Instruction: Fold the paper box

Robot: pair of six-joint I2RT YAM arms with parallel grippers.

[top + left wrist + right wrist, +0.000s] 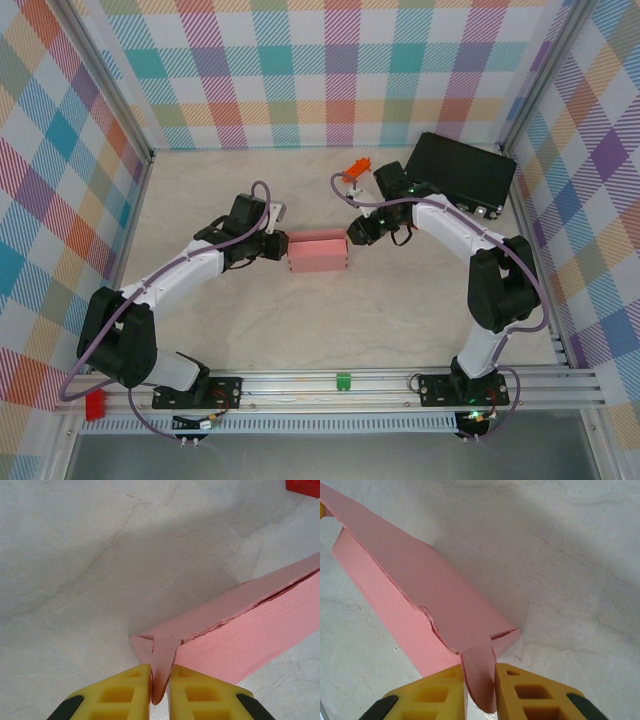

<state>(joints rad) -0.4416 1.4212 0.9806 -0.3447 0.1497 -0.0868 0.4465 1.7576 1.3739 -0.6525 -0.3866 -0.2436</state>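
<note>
**Both ends pinched: the box is at the end-flap step**

The box [317, 252] lies on its long side at the middle of the table [380, 310], between the two arms. It is already a closed-looking rectangular shell, so the main folding seems done and the ends are what is in hand.

The left gripper [160, 670] has its yellow pads pressed together on the left tab [165, 647], a narrow flap that sticks out of the box's left end corner. The right gripper [479, 669] pinches the right tab [477, 660] at the opposite end in the same way. In each wrist view the tab stands between the pads with no gap.

Along the top long seam [260, 602] several card edges show stacked and slightly apart, so the upper panel does not look fully seated.

My judgement is that the next move calls for bending each tab over and tucking it into its end. The two arms should work evenly against each other, because the box rests freely on the table and a one-sided push would slide or twist it. The card is thin, so a hard pull could crease or tear a tab.
</note>
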